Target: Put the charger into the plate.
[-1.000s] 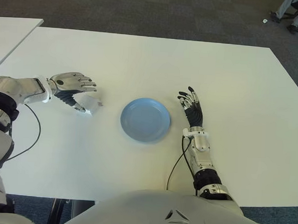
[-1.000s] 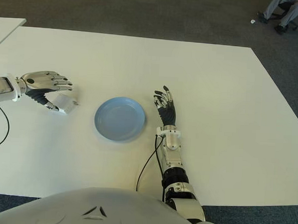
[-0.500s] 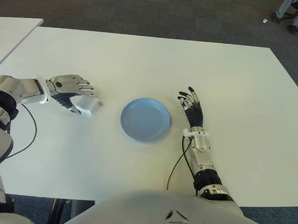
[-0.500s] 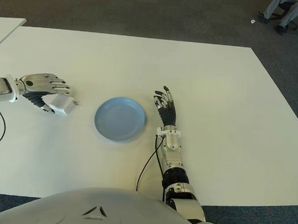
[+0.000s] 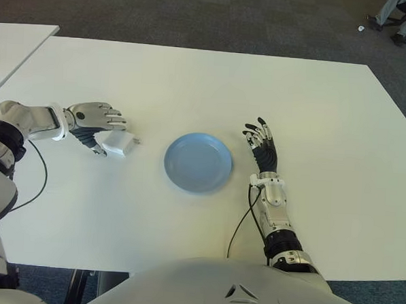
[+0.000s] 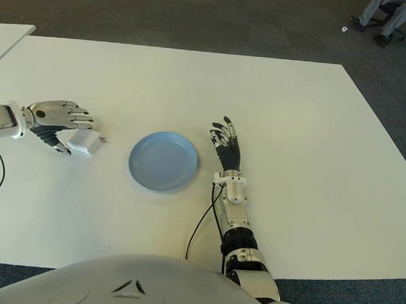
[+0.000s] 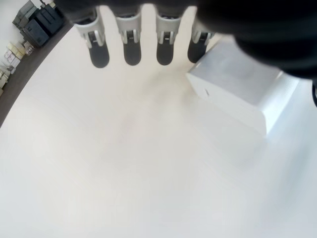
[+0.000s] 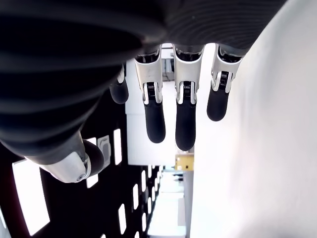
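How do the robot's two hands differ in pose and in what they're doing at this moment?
The left hand is open beside the white charger, left of the blue plate; the right hand holds nothing, showing just right of the plate. The left hand's fingers are extended beside the charger; the right hand's fingers are extended and spread. Both show over the white table.

white table [image 5: 193,76] on dark grey carpet [image 5: 196,15].
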Tool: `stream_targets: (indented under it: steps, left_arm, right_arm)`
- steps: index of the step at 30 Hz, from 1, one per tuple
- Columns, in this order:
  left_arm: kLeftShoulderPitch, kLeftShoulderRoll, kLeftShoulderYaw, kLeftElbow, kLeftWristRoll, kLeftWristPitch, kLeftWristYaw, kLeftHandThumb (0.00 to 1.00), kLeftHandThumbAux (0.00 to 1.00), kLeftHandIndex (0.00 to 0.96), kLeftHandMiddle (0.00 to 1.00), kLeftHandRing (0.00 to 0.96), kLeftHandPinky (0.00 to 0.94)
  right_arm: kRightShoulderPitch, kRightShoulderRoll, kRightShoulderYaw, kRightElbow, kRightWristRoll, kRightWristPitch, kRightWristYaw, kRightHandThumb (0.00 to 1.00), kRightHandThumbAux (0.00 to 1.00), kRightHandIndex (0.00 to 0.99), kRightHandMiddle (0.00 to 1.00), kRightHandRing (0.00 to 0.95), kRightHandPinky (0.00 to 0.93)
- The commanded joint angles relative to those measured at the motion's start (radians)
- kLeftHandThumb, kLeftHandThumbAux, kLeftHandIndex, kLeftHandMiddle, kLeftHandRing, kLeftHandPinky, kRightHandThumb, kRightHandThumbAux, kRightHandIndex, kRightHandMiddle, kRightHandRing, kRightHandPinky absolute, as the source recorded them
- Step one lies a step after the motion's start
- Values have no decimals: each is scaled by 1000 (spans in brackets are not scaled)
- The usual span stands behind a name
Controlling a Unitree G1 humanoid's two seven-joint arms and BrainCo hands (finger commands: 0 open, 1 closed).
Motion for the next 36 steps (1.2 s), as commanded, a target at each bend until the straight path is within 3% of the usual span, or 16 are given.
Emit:
stream_targets:
  steps: [1,19,25,31,36]
  left_arm:
    - [13,-1,-14,4,1,5,7,281,171,0,0,0,0]
    - [30,-31,-16,22,-26,12,-40,272,188,0,0,0,0]
    - [31,-67,-3,54,-63,17,-114,271,184,0,0,0,21]
    - [34,-88,10,63,-116,23,-199,271,168,0,0,1,122]
    - [34,-96,27,42,-176,11,-326,262,178,0,36,69,188]
  right_arm:
    - [16,0,5,-9,-8,36,-6,70,590,0,267,289,207]
    - [21,-2,8,-21,-9,50,-3,69,588,0,255,279,206]
    - [25,-2,13,-31,-13,44,-2,70,582,0,244,280,218]
    - [31,0,19,-43,-15,47,-4,77,571,0,236,283,224]
    - [36,1,24,-54,-17,52,-7,81,560,0,231,277,216]
